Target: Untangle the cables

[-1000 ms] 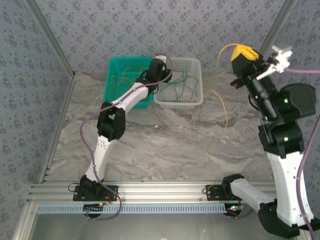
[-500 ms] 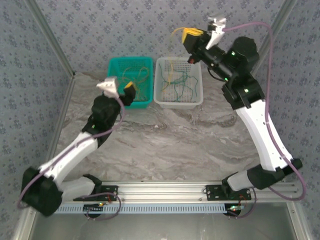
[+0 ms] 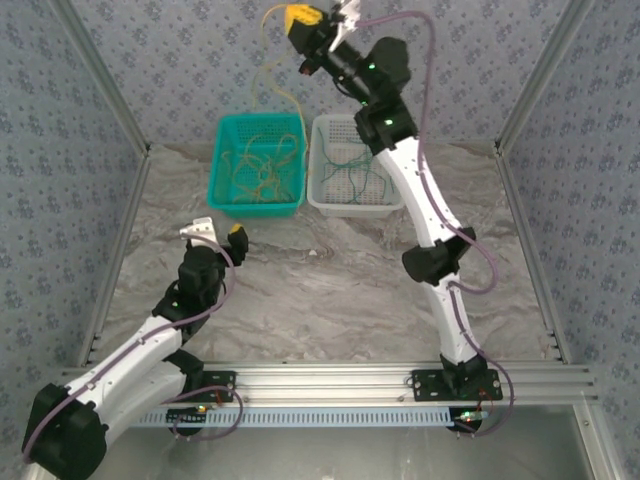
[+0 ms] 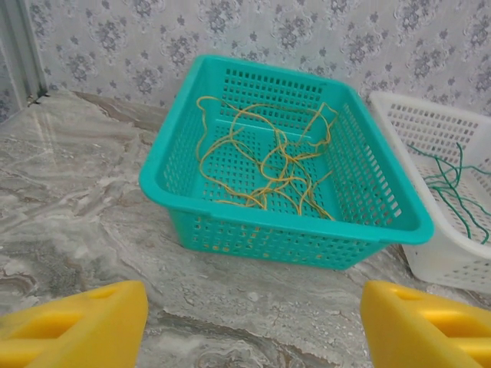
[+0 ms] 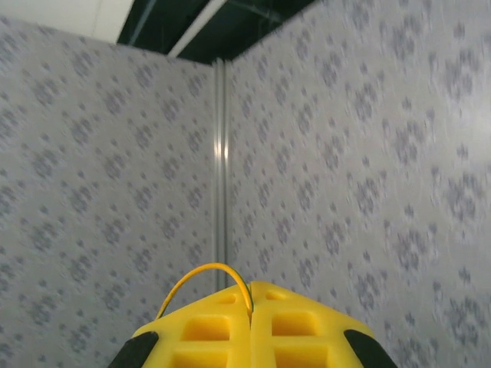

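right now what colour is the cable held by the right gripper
Yellow; the cable in the right gripper shows best in the top external view.

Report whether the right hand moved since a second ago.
Yes: the right hand swung left, from right of the white plastic basket to its left edge.

Left arm (image 3: 135, 348) and right arm (image 3: 420, 195): white tubular links, black joint housings, black bases. Green indicator lights show on the right arm's upper joints. A purple cable (image 3: 430, 60) runs loosely along each arm. Left fingers (image 4: 77, 333) and right fingers (image 5: 207, 333): yellow moulded blocks, the right with rectangular recesses.
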